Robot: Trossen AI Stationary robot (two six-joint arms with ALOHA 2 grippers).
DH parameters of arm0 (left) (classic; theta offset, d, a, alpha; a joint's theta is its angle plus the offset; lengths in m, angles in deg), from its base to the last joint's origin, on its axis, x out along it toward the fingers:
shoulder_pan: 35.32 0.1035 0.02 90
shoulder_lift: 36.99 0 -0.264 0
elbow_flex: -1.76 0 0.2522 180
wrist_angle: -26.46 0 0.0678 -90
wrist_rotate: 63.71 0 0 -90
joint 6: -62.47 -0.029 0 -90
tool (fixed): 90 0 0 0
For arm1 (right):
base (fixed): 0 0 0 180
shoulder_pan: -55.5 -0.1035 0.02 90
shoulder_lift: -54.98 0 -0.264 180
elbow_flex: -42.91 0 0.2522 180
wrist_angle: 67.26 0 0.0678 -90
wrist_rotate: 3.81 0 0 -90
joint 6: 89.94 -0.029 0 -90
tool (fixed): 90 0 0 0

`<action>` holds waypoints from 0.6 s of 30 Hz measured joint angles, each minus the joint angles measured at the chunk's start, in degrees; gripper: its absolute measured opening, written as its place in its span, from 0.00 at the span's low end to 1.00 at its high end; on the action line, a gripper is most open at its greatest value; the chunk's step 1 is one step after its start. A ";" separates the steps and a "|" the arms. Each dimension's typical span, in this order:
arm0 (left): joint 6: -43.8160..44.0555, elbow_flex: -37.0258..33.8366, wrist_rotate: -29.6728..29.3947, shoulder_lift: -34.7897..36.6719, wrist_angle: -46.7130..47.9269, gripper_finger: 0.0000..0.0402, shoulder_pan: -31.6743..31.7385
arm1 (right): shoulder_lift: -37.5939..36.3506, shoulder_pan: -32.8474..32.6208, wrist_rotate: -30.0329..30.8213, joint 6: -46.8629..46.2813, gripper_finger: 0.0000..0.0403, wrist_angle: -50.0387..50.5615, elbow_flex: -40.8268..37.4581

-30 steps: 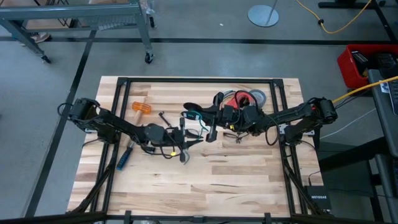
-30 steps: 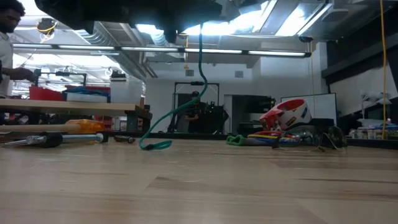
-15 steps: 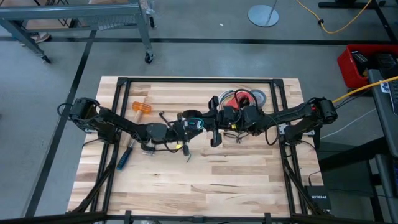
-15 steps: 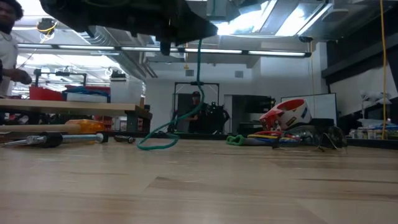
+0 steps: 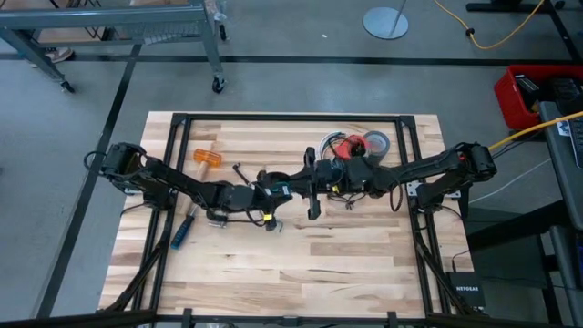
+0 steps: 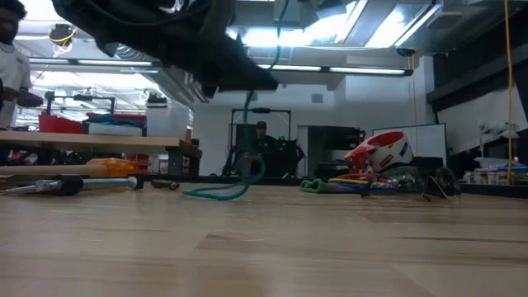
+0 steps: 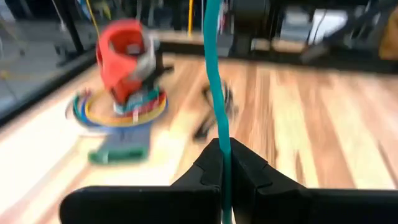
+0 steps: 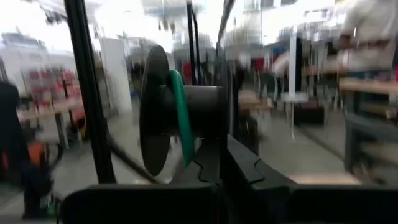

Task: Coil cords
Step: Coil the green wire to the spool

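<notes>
So we're mid-wind on the green cord (image 7: pixel 215 93). Our left gripper (image 7: pixel 225 160) has its fingers pinched on the cord, which runs up and away between them, and our right gripper (image 8: pixel 214 163) has its fingers pressed together on a black spool (image 8: pixel 177 119) that has a turn of green cord around its barrel. From above, the two grippers sit nearly nose to nose over the middle of the surface (image 5: pixel 346 264). The low view shows the cord hanging from up high with its slack end curled on the wood (image 6: pixel 221 192).

Our guess at the next move: carry the pinched bit around the spool for another wrap while the right arm holds it steady, keeping light tension so the turn doesn't slip off the flange.

Room-wise, the near half of the surface is bare wood, so there's space to swing that way. Behind the right gripper is a pile of tape rolls (image 5: pixel 363 142), just beside it, so we'd avoid backing up. To the left lie an orange mallet (image 5: pixel 207 157) and a blue-handled tool (image 5: pixel 181 236), near the left arm but apart from the cord. The black frame rail (image 5: pixel 291 117) along the far edge is well clear.
</notes>
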 joint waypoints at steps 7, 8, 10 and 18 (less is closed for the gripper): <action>5.66 -0.02 -0.04 -0.01 11.95 0.00 0.06 | -6.18 0.00 3.55 1.75 0.01 20.72 -0.02; 6.36 -0.02 -0.04 0.00 13.37 0.00 0.04 | -7.33 0.00 4.49 2.29 0.01 23.87 -0.02; 7.49 -0.02 -0.02 0.00 15.71 0.00 0.00 | -9.52 0.00 6.46 2.97 0.01 30.05 -0.02; 10.47 -0.02 -1.00 0.02 21.29 0.00 0.13 | -16.80 0.00 8.47 2.89 0.01 50.95 -0.02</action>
